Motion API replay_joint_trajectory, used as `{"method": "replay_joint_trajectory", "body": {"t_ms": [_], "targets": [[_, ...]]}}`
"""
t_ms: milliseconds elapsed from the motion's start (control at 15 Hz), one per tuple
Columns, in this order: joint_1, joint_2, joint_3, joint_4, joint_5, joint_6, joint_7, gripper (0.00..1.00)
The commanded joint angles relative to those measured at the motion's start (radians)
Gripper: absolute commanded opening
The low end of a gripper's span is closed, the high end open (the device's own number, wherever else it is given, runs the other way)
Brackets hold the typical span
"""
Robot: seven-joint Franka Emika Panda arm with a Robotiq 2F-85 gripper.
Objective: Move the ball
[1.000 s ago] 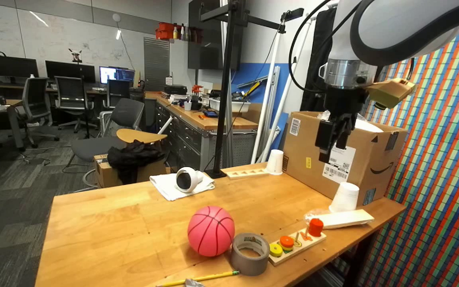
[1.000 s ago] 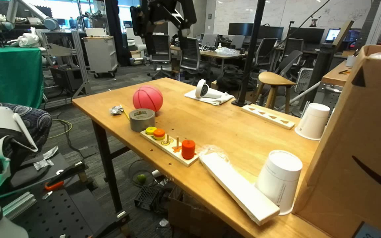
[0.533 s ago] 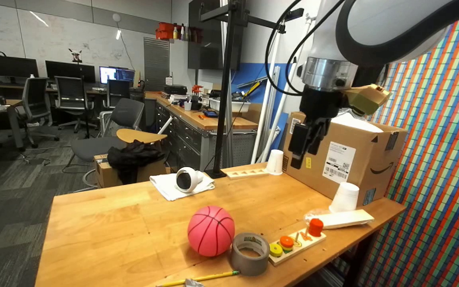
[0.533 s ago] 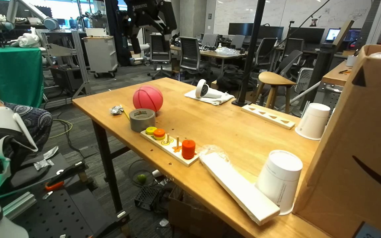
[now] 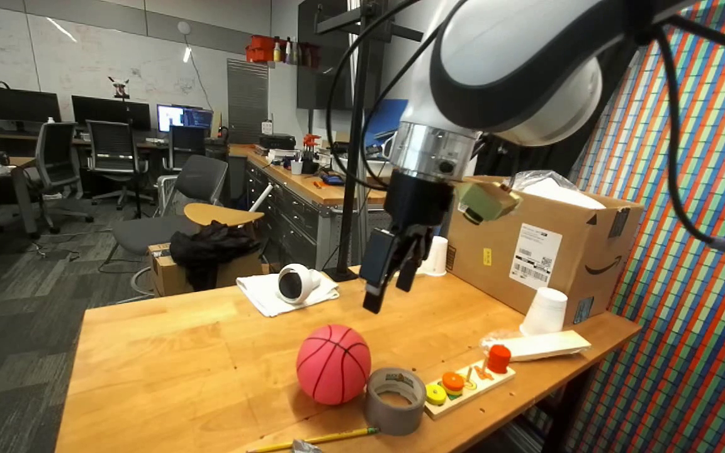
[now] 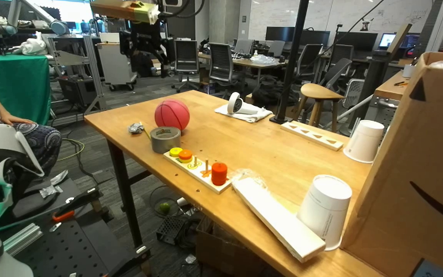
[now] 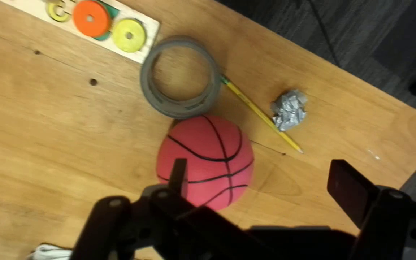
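The pinkish-red ball (image 5: 333, 365) with dark seam lines rests on the wooden table, beside the grey tape roll (image 5: 395, 402). It also shows in an exterior view (image 6: 172, 114) and in the wrist view (image 7: 208, 155). My gripper (image 5: 389, 294) is open and empty, above the table and higher than the ball. In the wrist view my gripper (image 7: 260, 173) has its jaws wide apart, and the left finger (image 7: 178, 177) covers part of the ball. The ball lies toward the left finger, not centred between the jaws. The gripper does not appear to touch it.
A pegboard toy (image 5: 471, 387), a pencil (image 7: 258, 110) and crumpled foil (image 7: 289, 109) lie near the tape roll. A white-and-black rounded object (image 5: 296, 283) sits on a white cloth. White cups (image 6: 324, 211) and a cardboard box (image 5: 526, 239) stand on the table. A black pole (image 5: 354, 151) rises at its edge.
My arm and gripper have moved left and down in an exterior view, from in front of the cardboard box toward the ball. The ball and table objects have not moved.
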State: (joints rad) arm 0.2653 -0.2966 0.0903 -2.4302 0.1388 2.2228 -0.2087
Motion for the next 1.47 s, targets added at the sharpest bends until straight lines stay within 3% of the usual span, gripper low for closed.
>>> {"method": "replay_joint_trajectory", "body": {"t_ms": [0, 467, 1400], "targets": [[0.046, 0.157, 0.025, 0.143, 0.132, -0.016, -0.108, 1.0], [0.037, 0.327, 0.121, 0.297, 0.23, -0.082, -0.18, 1.0], [0.008, 0.582, 0.176, 0.422, 0.168, -0.087, -0.165, 1.0]]}}
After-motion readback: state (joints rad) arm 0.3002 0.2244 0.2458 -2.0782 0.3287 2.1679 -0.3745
